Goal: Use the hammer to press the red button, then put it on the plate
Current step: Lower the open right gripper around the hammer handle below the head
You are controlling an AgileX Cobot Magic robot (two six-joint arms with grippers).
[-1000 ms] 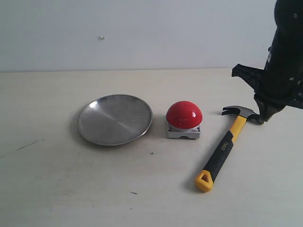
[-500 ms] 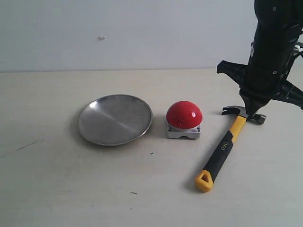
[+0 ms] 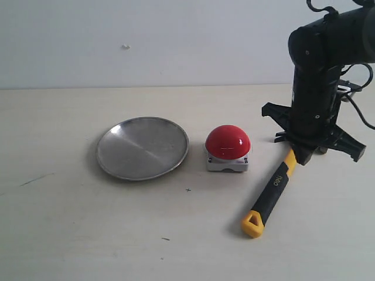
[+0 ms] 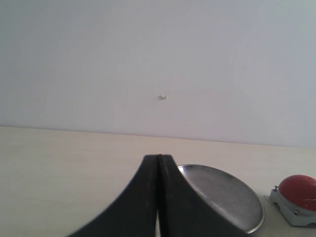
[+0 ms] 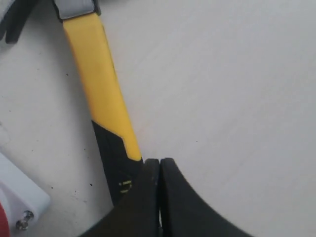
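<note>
The hammer (image 3: 274,186) lies flat on the table to the right of the red button (image 3: 228,141), its yellow-and-black handle pointing toward the front. My right gripper (image 3: 304,159) hangs tip-down over the top of the handle and hides the head. It is shut and empty. In the right wrist view its closed tips (image 5: 159,161) sit just beside the handle (image 5: 98,84), where yellow meets black. The silver plate (image 3: 142,147) rests left of the button. My left gripper (image 4: 159,157) is shut and empty, low over the table, with the plate (image 4: 224,193) and the button (image 4: 299,189) beyond it.
The pale table (image 3: 70,234) runs back to a plain light wall (image 3: 176,41). Black side brackets of the right arm (image 3: 275,112) spread out above the hammer, and a cable (image 3: 364,114) trails off at the right edge.
The right arm has swung left from the frame's right edge and come down over the hammer's head end, turning as it went. Hammer, button and plate have not moved.
</note>
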